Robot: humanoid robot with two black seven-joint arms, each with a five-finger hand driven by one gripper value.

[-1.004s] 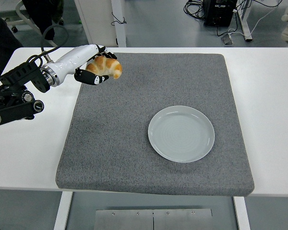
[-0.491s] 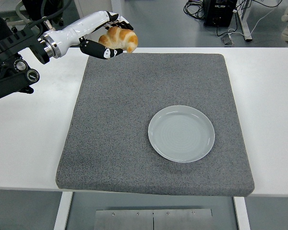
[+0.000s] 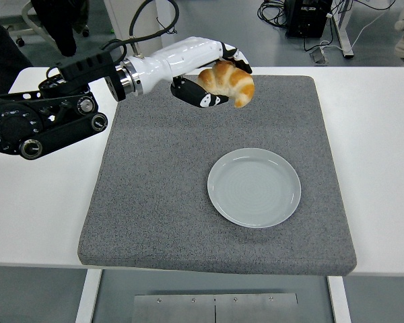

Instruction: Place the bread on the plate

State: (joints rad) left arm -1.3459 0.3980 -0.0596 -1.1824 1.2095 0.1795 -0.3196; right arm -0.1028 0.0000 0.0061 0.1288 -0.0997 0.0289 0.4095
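The left arm (image 3: 47,124) is reaching in from the left edge, its black forearm crossing the white table (image 3: 40,202) and its white wrist section lying over the far left corner of the grey mat (image 3: 161,195). At its end the left hand (image 3: 212,77) is hanging above the mat's far edge, fingers (image 3: 205,101) curling under and over the bread (image 3: 227,82) and clamping it, so the golden roll is sitting in the grip, lifted clear of the mat. Below the hand and to its right, well apart from it, the pale plate (image 3: 254,188) is lying flat on the mat with nothing on it. Bare mat is stretching between hand and plate, and more bare mat is running below the hand toward the near edge. Right of the plate a narrow strip of mat is ending at its right edge, then white table is continuing to the picture's side.
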